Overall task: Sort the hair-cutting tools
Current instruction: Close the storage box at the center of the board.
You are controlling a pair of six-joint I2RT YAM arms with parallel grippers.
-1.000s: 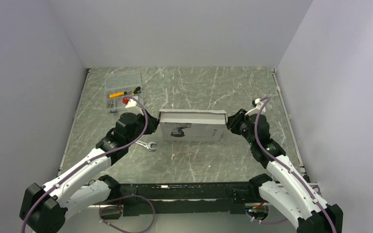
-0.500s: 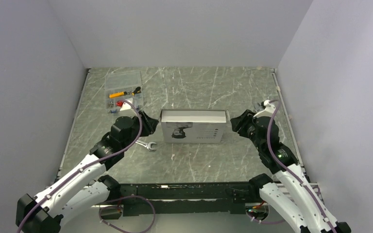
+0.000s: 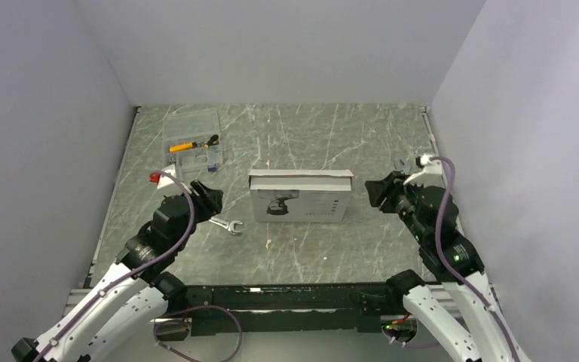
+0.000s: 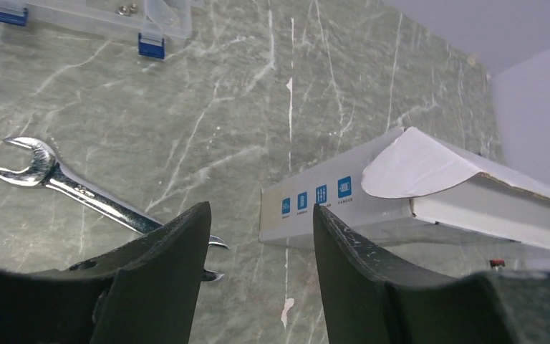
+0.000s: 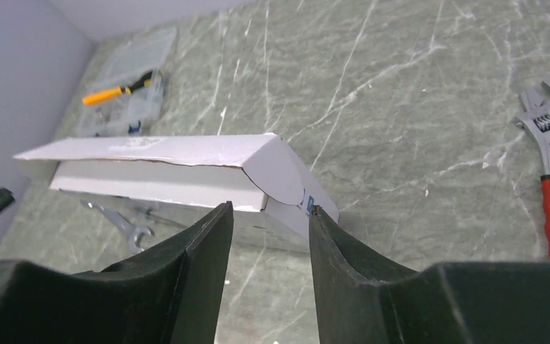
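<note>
Flanking white clipper box (image 3: 299, 194) mid table (image 3: 309, 253), left gripper (image 4: 258, 215) and right gripper (image 5: 268, 211) part-open, holding nothing; hair-cutting tools unseen, presumably inside; judged light, crushable cardboard, best gripped at stiff end walls

The box (image 3: 299, 183) was matt white cardboard. The wrench (image 4: 79, 191) was polished metal; the table (image 3: 309, 249) smooth, marble-veined.
</note>
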